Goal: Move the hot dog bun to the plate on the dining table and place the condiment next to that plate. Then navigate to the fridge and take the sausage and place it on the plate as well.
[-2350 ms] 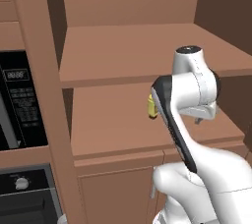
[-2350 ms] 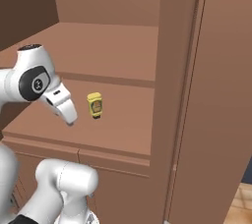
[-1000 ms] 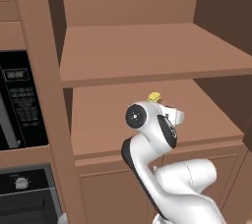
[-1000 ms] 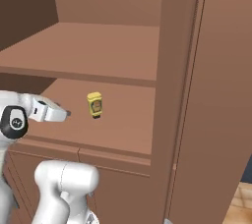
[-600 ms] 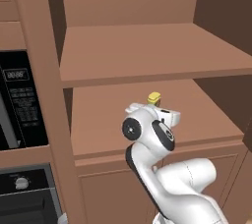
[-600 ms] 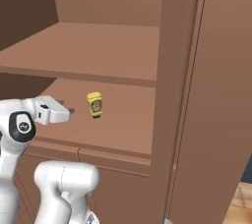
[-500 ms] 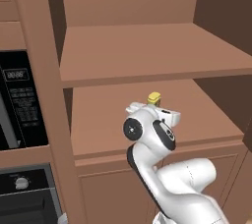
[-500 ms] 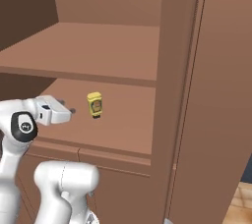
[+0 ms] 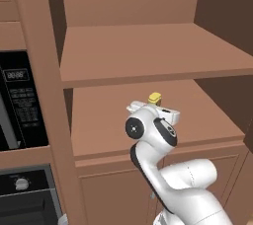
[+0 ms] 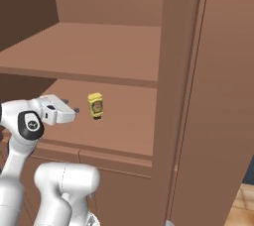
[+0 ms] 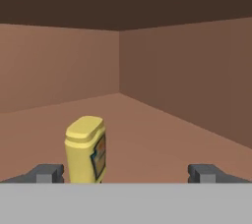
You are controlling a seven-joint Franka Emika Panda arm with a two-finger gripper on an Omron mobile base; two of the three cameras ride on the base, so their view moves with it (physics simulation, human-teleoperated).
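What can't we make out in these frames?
- Condiment: in the left base view the arm hides all but its yellow top end.
- Condiment base: cut off at the bottom of the hand view.
- Condiment label: too small to read in the right base view.
- Gripper fingers: too small there.

Bare shelf (image 10: 124, 121) around the condiment (image 10: 95, 106); upper shelf (image 10: 99, 51) overhead.

brown wood cabinet (image 9: 44, 95) w/ 2 open shelves: upper shelf (image 9: 148, 54), lower shelf (image 10: 124, 121) | black microwave (image 9: 17, 100) left of cabinet | oven knob (image 9: 21, 183) below it
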